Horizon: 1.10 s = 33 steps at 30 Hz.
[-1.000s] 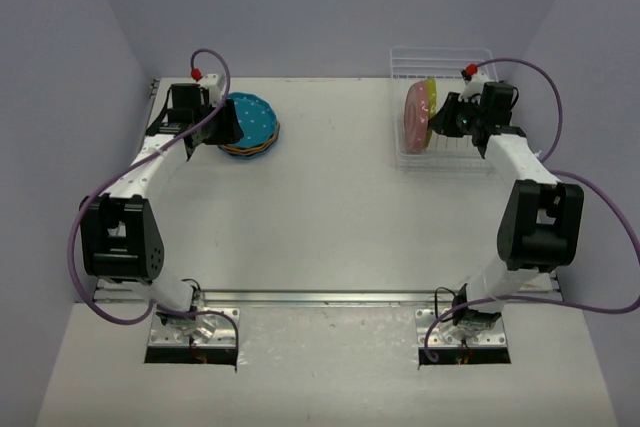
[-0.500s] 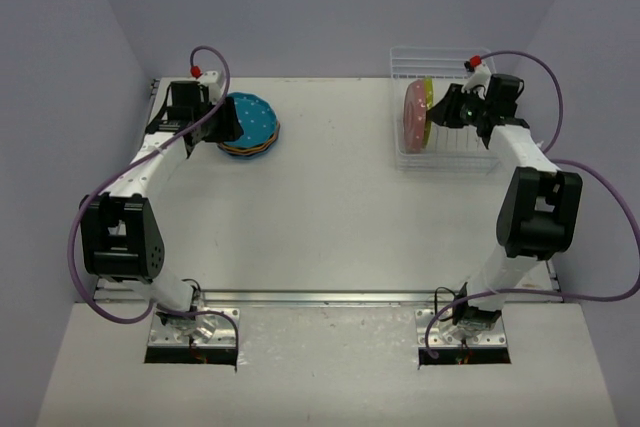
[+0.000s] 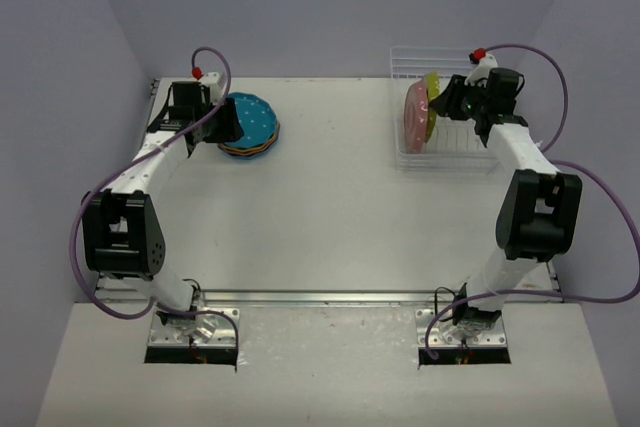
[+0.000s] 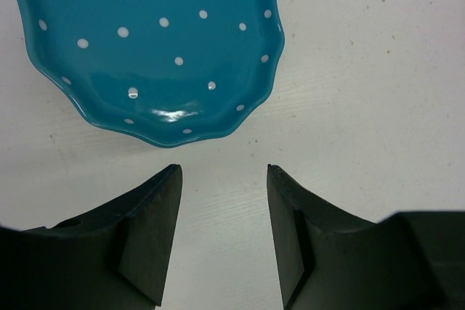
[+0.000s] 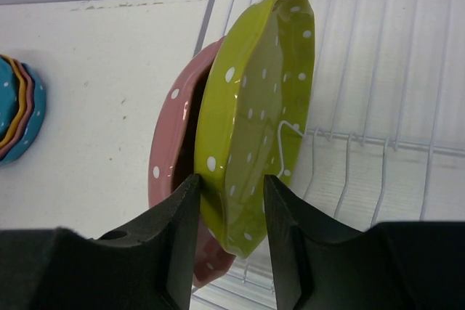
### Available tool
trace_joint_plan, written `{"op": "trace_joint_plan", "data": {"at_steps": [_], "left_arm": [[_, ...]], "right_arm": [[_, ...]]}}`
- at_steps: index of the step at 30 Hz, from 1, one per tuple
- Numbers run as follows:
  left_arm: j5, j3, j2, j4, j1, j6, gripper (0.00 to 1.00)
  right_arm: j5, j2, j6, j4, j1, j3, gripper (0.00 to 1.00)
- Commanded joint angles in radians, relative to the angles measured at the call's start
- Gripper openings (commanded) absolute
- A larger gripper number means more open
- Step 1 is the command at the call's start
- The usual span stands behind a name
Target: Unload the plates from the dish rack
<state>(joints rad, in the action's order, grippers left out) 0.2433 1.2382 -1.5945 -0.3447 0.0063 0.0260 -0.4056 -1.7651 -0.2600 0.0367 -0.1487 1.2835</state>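
Two plates stand on edge in the clear wire dish rack (image 3: 465, 152) (image 5: 378, 70) at the back right: a pink one (image 3: 414, 117) (image 5: 171, 136) and, leaning against it, a yellow-green one (image 3: 432, 95) (image 5: 254, 107). My right gripper (image 3: 447, 105) (image 5: 231, 179) is open and straddles the yellow-green plate's lower rim. Its left finger touches the rim; a gap shows at its right finger. A stack of plates with a blue one on top (image 3: 250, 125) (image 4: 152, 41) lies flat at the back left. My left gripper (image 3: 228, 125) (image 4: 223, 168) hangs open just beside that stack, holding nothing.
The rack's thin ribs and walls (image 5: 341, 143) stand close around the right fingers. The stack of plates (image 5: 18, 117) also shows at the far left of the right wrist view. Purple walls close in the table (image 3: 330, 197) at the back and sides.
My right gripper has moved toward the back of the rack and its jaws have parted around the yellow-green plate. The left arm has stayed still.
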Motion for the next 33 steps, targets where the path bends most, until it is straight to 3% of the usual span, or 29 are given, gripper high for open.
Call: {"op": "trace_joint_plan", "data": {"at_steps": [1, 9, 14, 18, 22, 27, 33], "left_arm": [[0.003, 0.048, -0.011, 0.023, 0.006, 0.006, 0.49], [-0.004, 0.047, -0.013, 0.018, 0.004, 0.002, 0.49], [-0.007, 0.049, -0.01, 0.012, 0.005, -0.004, 0.49], [-0.013, 0.043, -0.003, 0.01, 0.004, -0.01, 0.49], [-0.013, 0.041, -0.004, 0.014, 0.006, -0.011, 0.49], [0.001, 0.048, -0.014, 0.021, 0.004, 0.004, 0.49], [0.008, 0.053, -0.017, 0.021, 0.004, 0.013, 0.49]], "right_arm": [[0.175, -0.021, 0.043, -0.06, -0.014, 0.025, 0.42], [0.008, -0.105, 0.019, -0.154, -0.012, 0.105, 0.42], [0.038, -0.173, -0.019, -0.209, -0.014, 0.16, 0.38], [0.125, -0.134, -0.033, -0.192, -0.014, 0.107, 0.32], [0.103, -0.051, -0.014, -0.159, -0.019, 0.005, 0.24], [0.03, 0.014, 0.004, -0.158, -0.04, -0.078, 0.03], [-0.015, 0.022, -0.01, -0.171, -0.103, -0.118, 0.0]]}}
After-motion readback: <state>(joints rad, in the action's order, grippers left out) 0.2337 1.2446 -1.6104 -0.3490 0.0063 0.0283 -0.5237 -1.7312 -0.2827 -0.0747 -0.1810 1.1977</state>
